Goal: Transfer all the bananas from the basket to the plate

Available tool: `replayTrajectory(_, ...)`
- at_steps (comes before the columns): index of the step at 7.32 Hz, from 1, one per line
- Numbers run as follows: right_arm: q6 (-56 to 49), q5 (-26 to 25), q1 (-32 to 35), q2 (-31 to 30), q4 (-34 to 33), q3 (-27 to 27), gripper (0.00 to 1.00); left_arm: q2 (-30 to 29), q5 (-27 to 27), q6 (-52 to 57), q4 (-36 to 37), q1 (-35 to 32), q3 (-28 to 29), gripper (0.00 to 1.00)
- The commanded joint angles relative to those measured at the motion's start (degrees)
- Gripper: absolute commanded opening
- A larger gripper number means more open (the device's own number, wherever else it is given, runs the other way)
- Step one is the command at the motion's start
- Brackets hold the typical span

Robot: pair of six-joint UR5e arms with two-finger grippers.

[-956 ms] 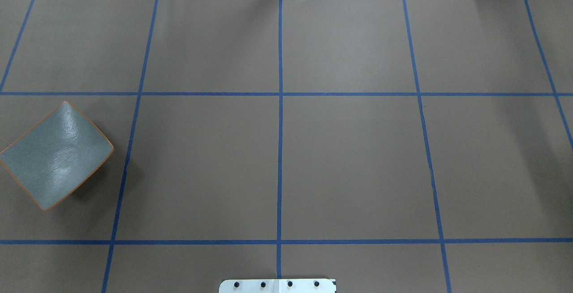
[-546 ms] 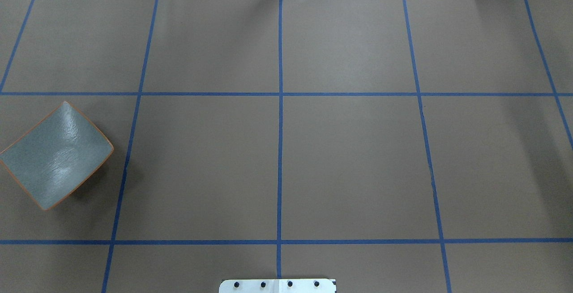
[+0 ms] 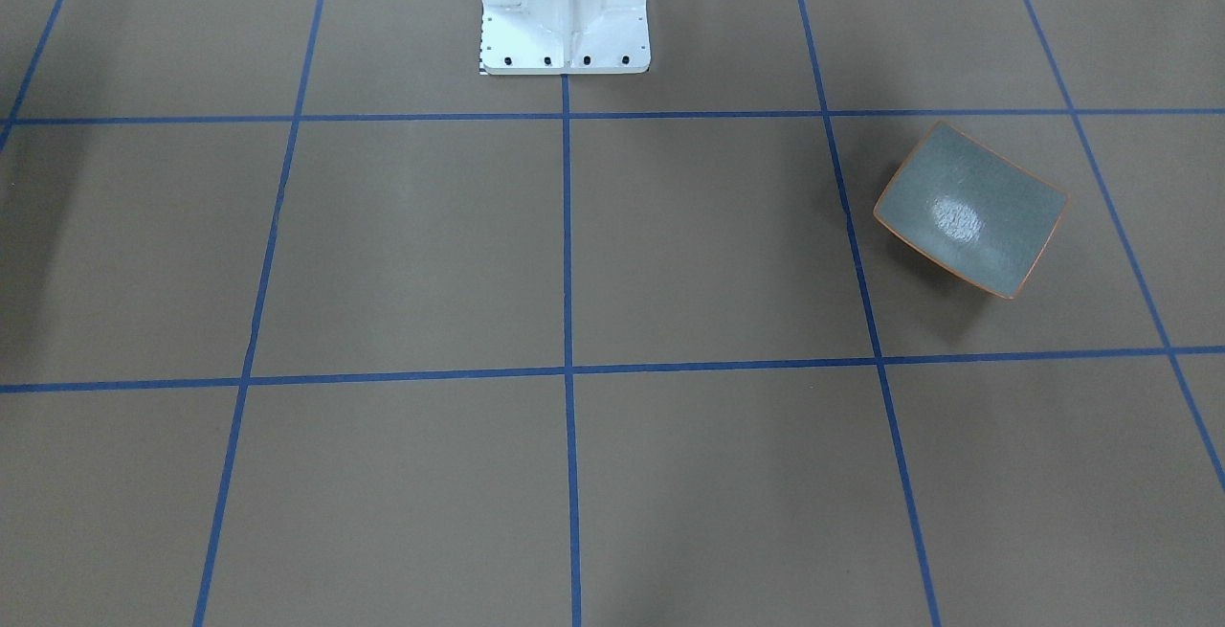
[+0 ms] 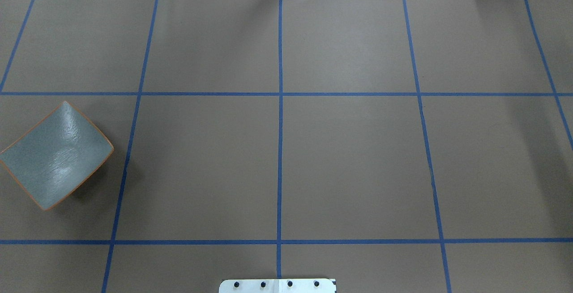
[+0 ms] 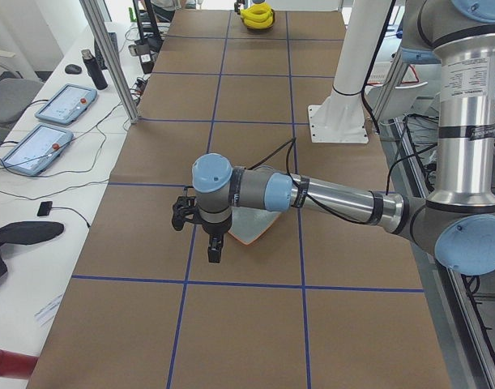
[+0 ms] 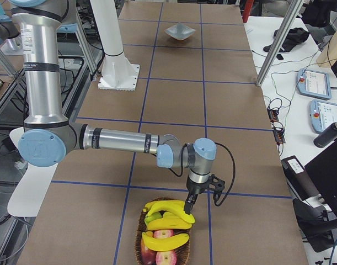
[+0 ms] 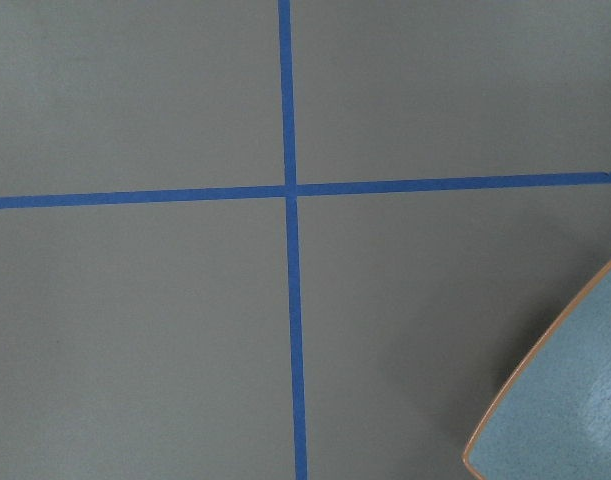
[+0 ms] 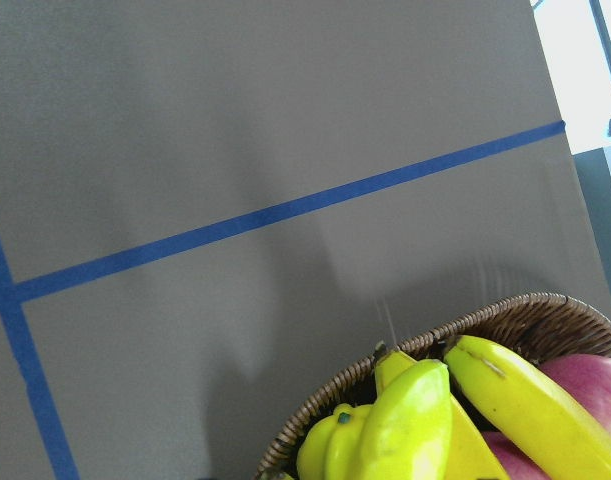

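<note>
Bananas (image 6: 167, 213) in basket (image 6: 139, 236), none on plate (image 4: 56, 155) yet. Our right hand (image 6: 189, 206) hangs close over them, fingers spread. Next: lower, pinch one.

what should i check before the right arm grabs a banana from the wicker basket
1. Square grey-green plate empty for drop-off: ok.
2. Yellow bananas lying on top in the woven wicker basket, beside red apples: ok.
3. Right gripper close over the basket: ok.
4. Right gripper open: ok.
5. Left gripper clear of the plate: ok.
</note>
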Motion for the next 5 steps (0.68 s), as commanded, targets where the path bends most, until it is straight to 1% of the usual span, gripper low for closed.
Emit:
replayTrajectory(1, 1.54, -1.28, 0.00, -0.07, 0.04, -0.76, 0.87, 0.02, 0.00, -0.09, 0.00, -0.07, -1.90, 1.00)
replayTrajectory(2, 1.63, -1.63, -0.09, 0.11, 0.04, -1.28, 0.86, 0.72, 0.00, -0.18, 0.00, -0.07, -3.05, 1.00)
replayTrajectory(5, 1.72, -2.51, -1.22, 0.54, -0.31, -2.78, 0.85, 0.90, 0.00, -0.09, 0.00, -0.07, -3.59, 1.00)
